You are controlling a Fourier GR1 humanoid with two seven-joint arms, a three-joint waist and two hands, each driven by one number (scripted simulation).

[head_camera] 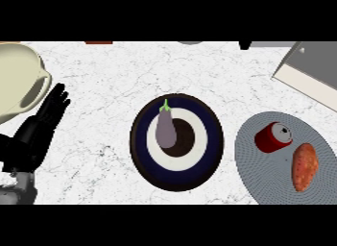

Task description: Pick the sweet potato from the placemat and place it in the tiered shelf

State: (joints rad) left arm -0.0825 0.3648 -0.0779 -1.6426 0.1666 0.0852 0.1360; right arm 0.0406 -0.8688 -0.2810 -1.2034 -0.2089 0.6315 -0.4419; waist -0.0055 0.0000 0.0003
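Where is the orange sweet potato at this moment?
In the head view, the orange sweet potato lies on the round grey placemat at the lower right, just below and to the right of the red can on the same mat.

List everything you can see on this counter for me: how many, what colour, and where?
counter: one, white marbled, under everything
cream vessel: one, cream, far left, partly cut off
plate: one, dark with white ring, centre
eggplant: one, purple with green stem, on the plate
placemat: one, grey, round, right
can: one, red, on the placemat's upper part
sweet potato: one, orange, on the placemat, below-right of the can
tiered shelf: one, grey and white, top right, cut off
left hand: one, black, open, resting at left, fingers up
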